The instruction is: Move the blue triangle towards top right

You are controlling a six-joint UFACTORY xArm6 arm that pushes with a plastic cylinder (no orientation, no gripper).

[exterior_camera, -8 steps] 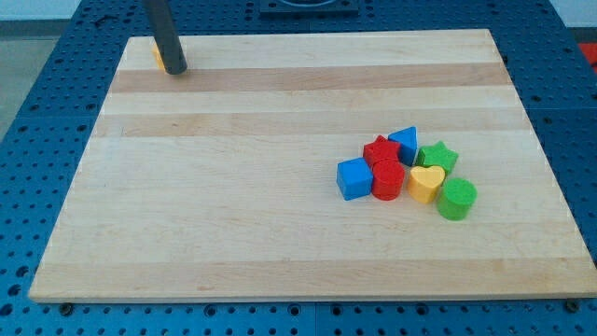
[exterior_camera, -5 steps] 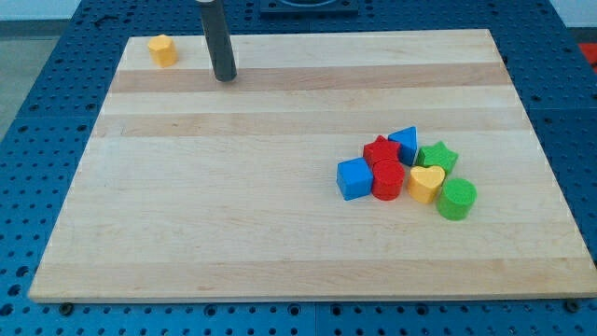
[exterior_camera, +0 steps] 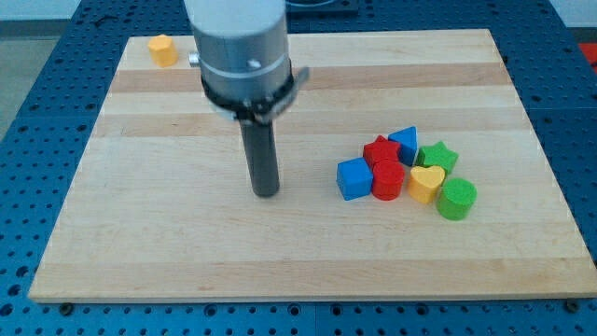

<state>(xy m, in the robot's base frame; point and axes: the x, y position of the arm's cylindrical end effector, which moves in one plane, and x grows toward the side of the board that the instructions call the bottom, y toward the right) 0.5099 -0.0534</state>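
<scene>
Blue triangle (exterior_camera: 405,142) (apex up), touching red blocks (exterior_camera: 383,164)

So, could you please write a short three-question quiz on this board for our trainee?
1. True or false: my tip touches the blue cube.
2. Which block touches the blue triangle on the view's left? A) red star B) green cylinder C) yellow heart
3. Fill in: the lone yellow block lies at the board's top ____ corner in the view.

Key: 1 false, it stands apart, to the view's left; 2 A; 3 left.
</scene>
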